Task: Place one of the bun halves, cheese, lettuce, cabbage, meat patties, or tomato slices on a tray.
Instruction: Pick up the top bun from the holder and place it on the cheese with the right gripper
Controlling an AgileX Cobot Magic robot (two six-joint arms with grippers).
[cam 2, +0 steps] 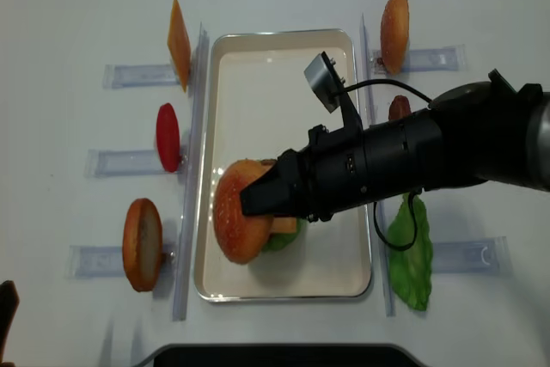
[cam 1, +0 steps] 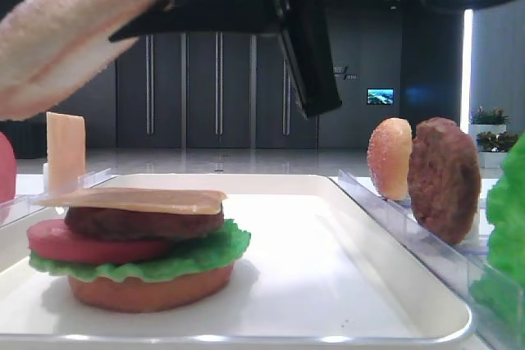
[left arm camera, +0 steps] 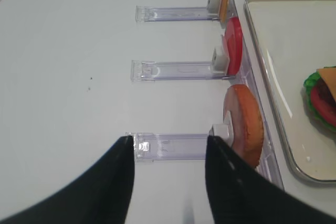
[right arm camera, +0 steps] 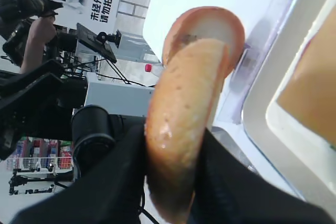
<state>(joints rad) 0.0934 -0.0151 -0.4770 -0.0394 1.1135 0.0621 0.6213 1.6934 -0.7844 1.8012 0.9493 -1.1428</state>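
Right gripper clamps my bun half over the stack (cheese topmost) on the tray's near-left; released tilted, it could slide off.

Overhead view evenly and brightly lit; white table a muted light grey, shadows soft and short. Faint specular streaks on tray floor near its far end. Low side view: dim dark hall behind, bright vertical strip light at right edge, small glowing screen in the distance. Held bun top out of focus at upper left, very close to lens; lettuce at right edge also soft. Stack shadow soft on tray. Right wrist view: bun blurred, sheen spots on crust, blown-out white upper middle. Left wrist view: sharp, flat light, glare streak on tray floor.
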